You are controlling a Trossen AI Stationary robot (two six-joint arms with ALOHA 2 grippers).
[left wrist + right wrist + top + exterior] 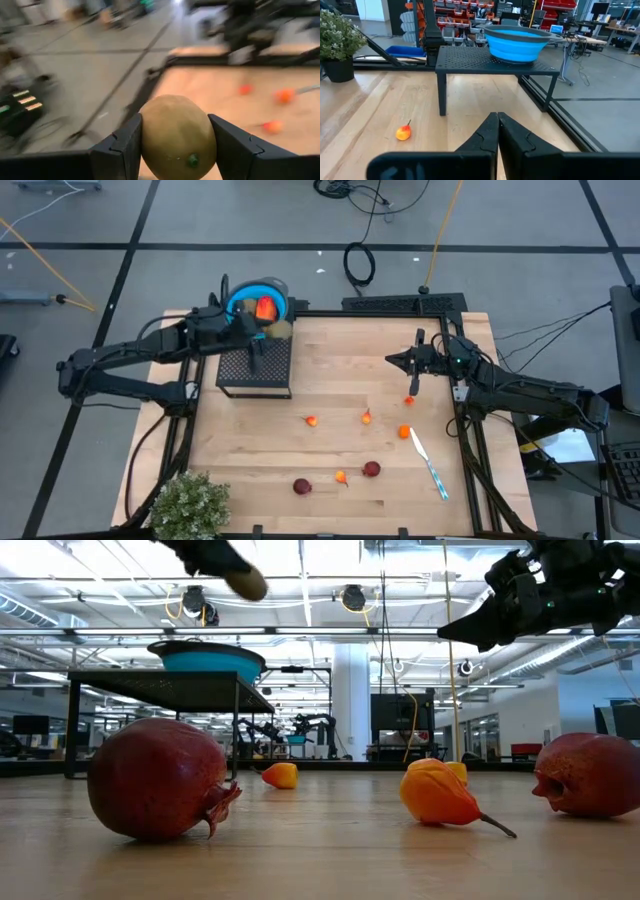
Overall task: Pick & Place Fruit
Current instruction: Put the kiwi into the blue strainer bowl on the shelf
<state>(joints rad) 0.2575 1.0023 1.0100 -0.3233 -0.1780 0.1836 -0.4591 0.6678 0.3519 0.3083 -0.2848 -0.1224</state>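
The left tool (175, 145) was up high with the olive-brown oval fruit (177, 136) clamped between its dark fingers (125, 145), hanging right beside the blue round bowl (258, 300), where a red-orange oblong piece (265, 308) lay. The bowl sat on a black mesh stand (255, 366). Over on the pale wooden surface (340, 370), two dark red balls (302, 486) and small orange bits (404, 432) lay scattered. The right tool (496, 131) hovered, pinched closed and empty.
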